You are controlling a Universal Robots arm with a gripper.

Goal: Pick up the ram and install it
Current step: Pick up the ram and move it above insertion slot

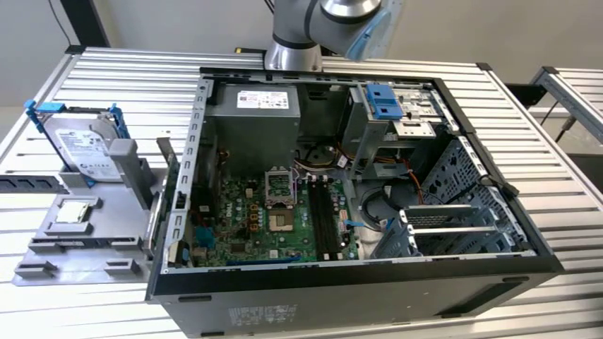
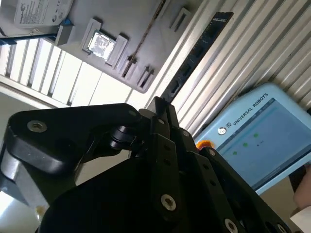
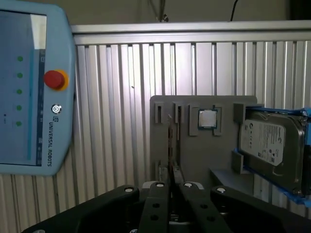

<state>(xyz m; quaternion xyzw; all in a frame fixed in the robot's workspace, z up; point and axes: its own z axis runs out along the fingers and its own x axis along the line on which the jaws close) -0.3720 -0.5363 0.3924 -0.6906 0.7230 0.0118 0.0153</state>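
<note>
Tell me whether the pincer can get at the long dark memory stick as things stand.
It already has it: in the second wrist view the long, narrow dark memory stick is held in the tip of the black pincer, and its jaws look shut.

The ram [image 1: 166, 168] was held in the air by the pincer, at the exterior view's left edge. The case wall [image 1: 200, 141] was beyond the tray on the exterior view's right, and the upright hard drive [image 1: 90, 145] was nearer on the same side. Inside the case, the memory slots [image 1: 327, 215] lay between the processor socket [image 1: 282, 223] and the drive cage [image 1: 391, 131], with cables [image 1: 372, 208] close beside them.
</note>
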